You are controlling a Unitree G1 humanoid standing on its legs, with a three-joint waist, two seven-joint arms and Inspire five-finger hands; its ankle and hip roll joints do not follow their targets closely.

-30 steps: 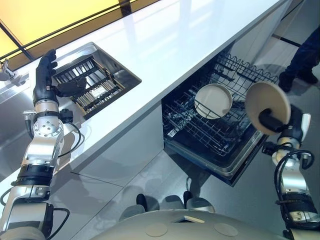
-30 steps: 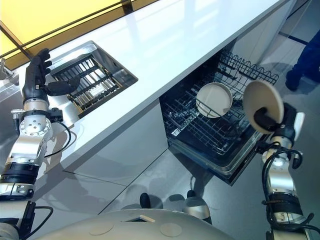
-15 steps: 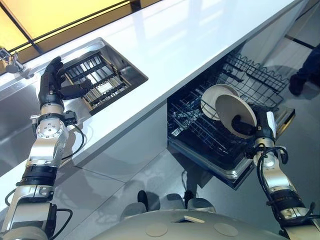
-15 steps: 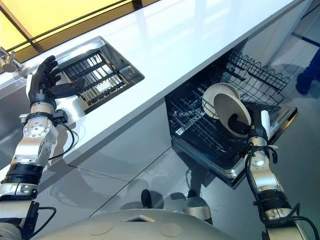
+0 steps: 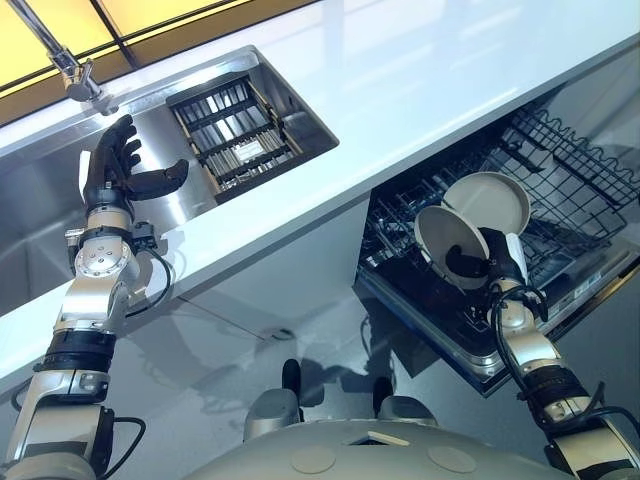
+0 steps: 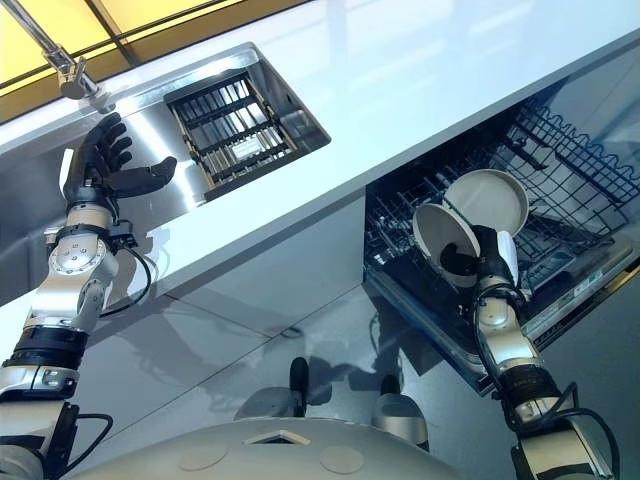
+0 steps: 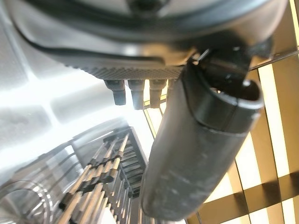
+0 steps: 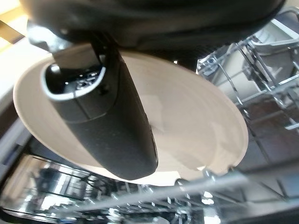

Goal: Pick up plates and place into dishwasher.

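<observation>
Two pale plates show at the open dishwasher [image 5: 470, 345], whose wire rack [image 5: 575, 165] is pulled out below the edge of the white counter [image 5: 420, 80]. The held plate [image 5: 437, 228] stands tilted on edge over the rack, clamped in the right robot hand [image 5: 480, 262]; in the right wrist view its thumb [image 8: 110, 121] lies across the plate's face, with the fingers hidden behind the rim. Just behind it, a second plate [image 5: 497, 198] lies nearly flat among the rack's wires, partly overlapped by the held one; whether the two touch cannot be told. One rack wire runs close by the held plate's lower rim, and contact there is unclear too. Well apart, the left robot hand [image 5: 112, 172] hovers over the steel sink [image 5: 40, 215] with fingers straight and spread, thumb out, holding nothing. Beside it a slatted metal grid [image 5: 235, 135] sits in the sink, and a faucet [image 5: 68, 62] rises beyond.
</observation>
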